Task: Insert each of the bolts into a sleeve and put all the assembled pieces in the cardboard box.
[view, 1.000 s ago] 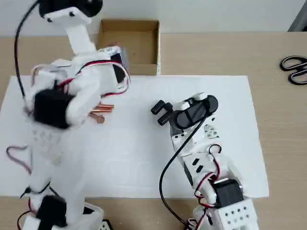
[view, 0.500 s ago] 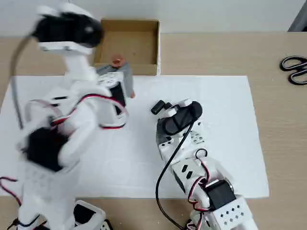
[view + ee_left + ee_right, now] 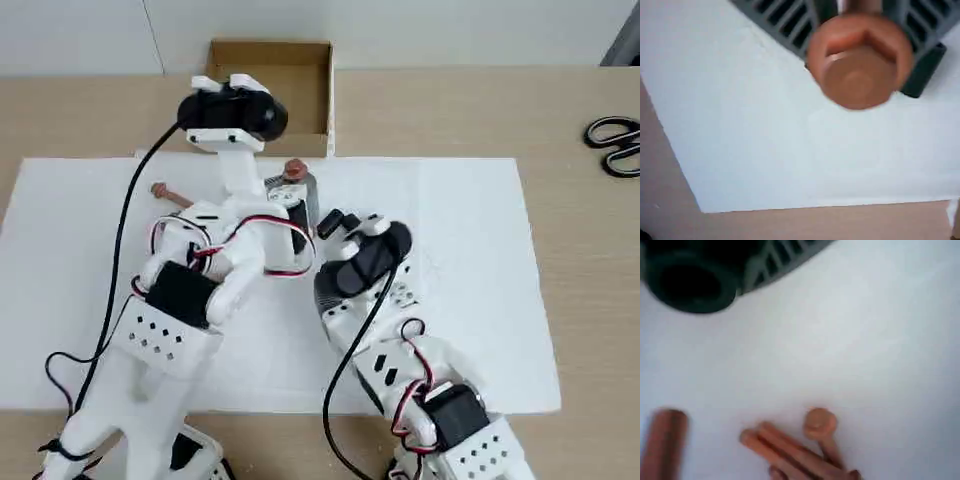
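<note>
Left gripper (image 3: 294, 182) has its jaws clamped on a bolt (image 3: 860, 60), head up over the sheet (image 3: 470, 280) near the box (image 3: 300, 95), so we're mid-assembly, and next it needs lining up with the sleeve held in the right gripper.

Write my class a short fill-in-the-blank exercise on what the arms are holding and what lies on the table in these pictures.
1. The left gripper is shut on a copper ____.
2. The sheet spread on the table is ____ in colour.
3. Off the sheet, on the bare table, lies a pair of ____.
Missing words: bolt; white; scissors.
</note>
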